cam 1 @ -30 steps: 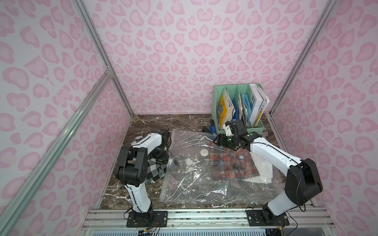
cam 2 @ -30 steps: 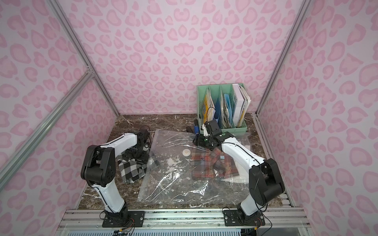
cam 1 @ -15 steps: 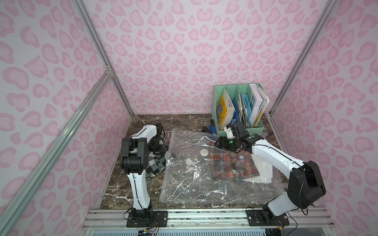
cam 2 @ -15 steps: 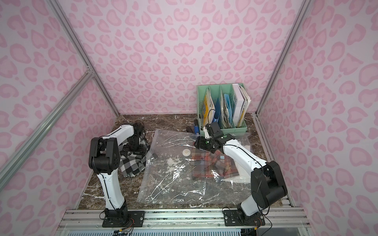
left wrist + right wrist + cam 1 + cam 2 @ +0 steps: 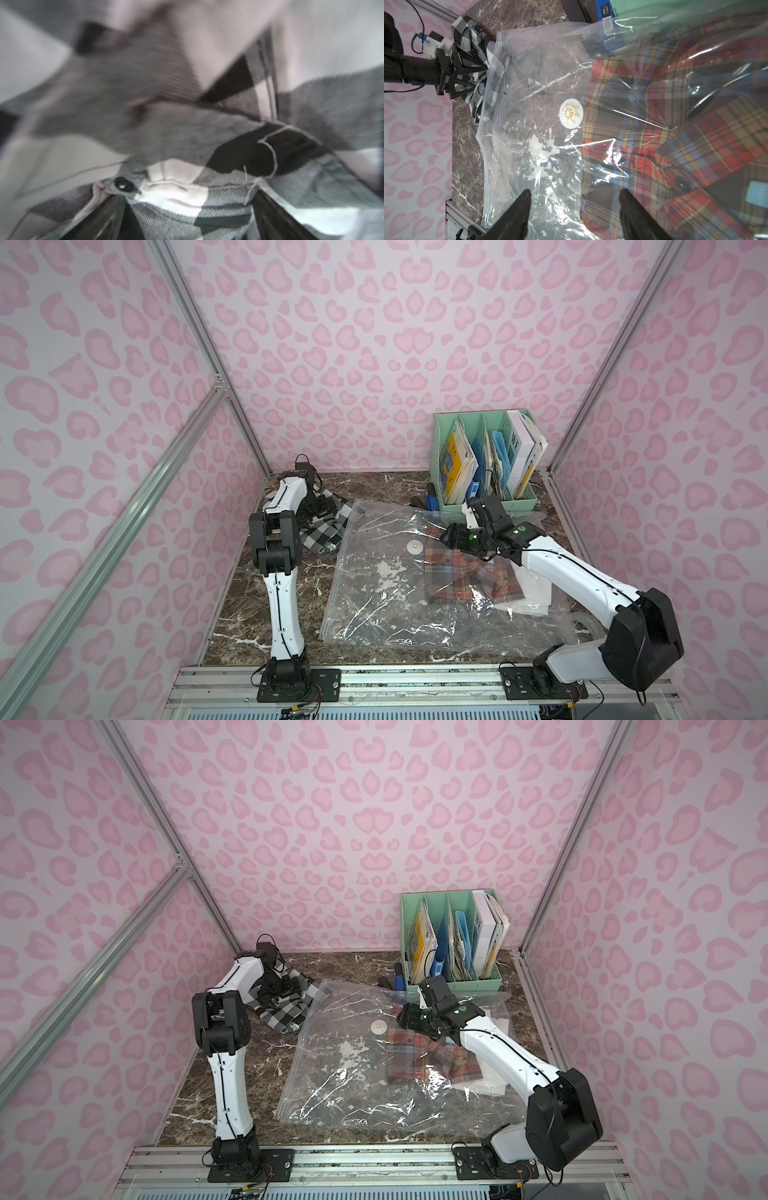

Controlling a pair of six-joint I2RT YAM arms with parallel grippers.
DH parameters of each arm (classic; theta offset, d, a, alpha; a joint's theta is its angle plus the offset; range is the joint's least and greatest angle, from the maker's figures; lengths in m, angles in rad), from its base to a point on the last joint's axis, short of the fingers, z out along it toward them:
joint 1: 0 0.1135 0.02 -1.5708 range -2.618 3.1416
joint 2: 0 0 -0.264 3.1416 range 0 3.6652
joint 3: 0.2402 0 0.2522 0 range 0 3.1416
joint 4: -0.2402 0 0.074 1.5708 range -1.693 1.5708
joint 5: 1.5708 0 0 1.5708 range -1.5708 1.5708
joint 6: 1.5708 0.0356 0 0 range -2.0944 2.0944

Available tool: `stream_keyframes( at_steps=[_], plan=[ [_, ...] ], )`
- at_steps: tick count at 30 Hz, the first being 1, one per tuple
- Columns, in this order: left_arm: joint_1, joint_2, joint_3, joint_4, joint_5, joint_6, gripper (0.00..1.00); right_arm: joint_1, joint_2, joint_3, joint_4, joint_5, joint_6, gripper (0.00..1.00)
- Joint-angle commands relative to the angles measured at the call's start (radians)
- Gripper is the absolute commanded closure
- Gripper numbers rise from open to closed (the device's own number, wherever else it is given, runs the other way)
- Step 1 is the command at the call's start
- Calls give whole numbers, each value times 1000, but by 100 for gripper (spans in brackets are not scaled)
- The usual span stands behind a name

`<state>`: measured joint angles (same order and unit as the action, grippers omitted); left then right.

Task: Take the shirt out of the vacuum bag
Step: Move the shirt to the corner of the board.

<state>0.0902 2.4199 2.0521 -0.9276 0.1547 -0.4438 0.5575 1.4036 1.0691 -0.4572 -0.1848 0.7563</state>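
right hand: fingers apart, nothing clamped; hovering over the vacuum bag near its far edge, just beside the white round valve.

left hand: fingers spread wide, set into a black-and-white checked shirt at the far left of the table; cloth bunched between the fingers, not pinched. left wrist view filled with blurred check fabric and one dark button.

vacuum bag: clear, crinkled, lying flat mid-table; zip edge toward the left arm, touching the checked shirt.

red plaid shirt: folded, inside the bag, in its right half, beside the valve and under the right arm.

mint file rack: far right corner, upright, holding books and folders, just behind the bag.

blue box: beside the rack, at the bag's far edge.

white sheet: at the bag's right side, next to the plaid shirt; above or beneath the plastic, cannot tell.
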Motion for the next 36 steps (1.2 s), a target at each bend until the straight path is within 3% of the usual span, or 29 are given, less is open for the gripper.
stream_keyframes(
  at_steps=[1,5,8,21,26,30,36],
  plan=[
    [22,71,7,193,146,-115,2,15,-31,-18,-29,56,46,32],
    [35,126,95,157,131,-136,2,33,-62,-34,-41,87,77,32],
    [39,104,84,123,77,-91,3,45,-74,-43,-43,106,90,32],
    [91,-210,-552,327,55,-9,2,51,-42,-91,15,123,102,32],
    [66,-348,-718,389,143,-33,2,50,-28,-91,32,121,90,32],
    [22,-453,-650,308,82,15,2,50,-16,-82,32,119,83,32],
    [-45,-452,-374,91,-244,188,2,51,-23,-75,31,110,76,32]
  ],
)
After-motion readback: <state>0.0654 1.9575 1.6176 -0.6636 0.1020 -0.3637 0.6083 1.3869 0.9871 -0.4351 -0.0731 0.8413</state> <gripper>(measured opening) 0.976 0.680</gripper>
